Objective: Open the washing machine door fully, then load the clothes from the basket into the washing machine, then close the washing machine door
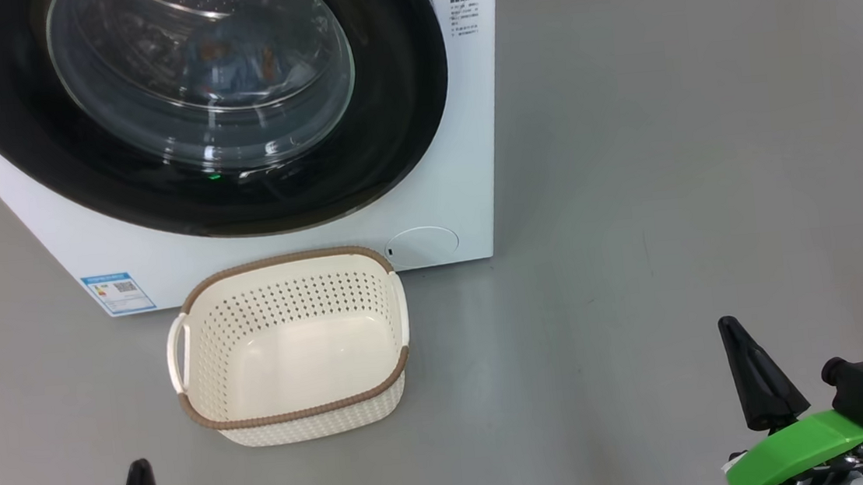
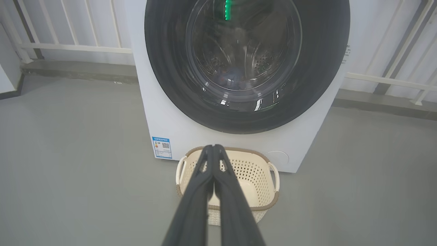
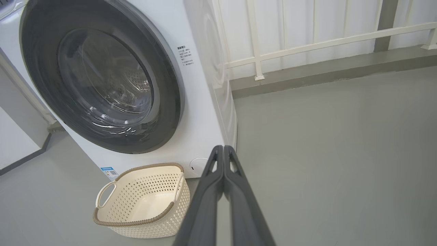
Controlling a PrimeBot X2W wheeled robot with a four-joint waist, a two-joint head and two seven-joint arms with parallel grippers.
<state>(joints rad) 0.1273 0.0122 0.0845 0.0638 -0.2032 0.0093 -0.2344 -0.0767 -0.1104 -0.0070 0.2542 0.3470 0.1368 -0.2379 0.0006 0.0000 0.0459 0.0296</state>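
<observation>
Beyond the closed, empty left claw (image 2: 213,147) and right claw (image 3: 223,147) stand one basket (image 2: 256,171) and one washing machine (image 2: 157,112), its door (image 2: 164,68) shut, its one blue label (image 2: 161,147) unreadably small.

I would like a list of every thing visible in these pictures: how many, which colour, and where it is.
washing machine: one, white, on the floor behind the basket.
door: one, black rim with clear glass, closed on the machine's front.
clothes: number unclear, blue with orange, inside the drum behind the glass.
basket: one, cream with brown rim, on the floor, nothing inside.
label: one, blue, lower left of the machine's front.
hatch: one, white, round, lower right of the front.
railing: one, white, behind the machine.
floor: grey, all around.
left fingers: two, dark, shut.
right fingers: two, dark, shut.
</observation>
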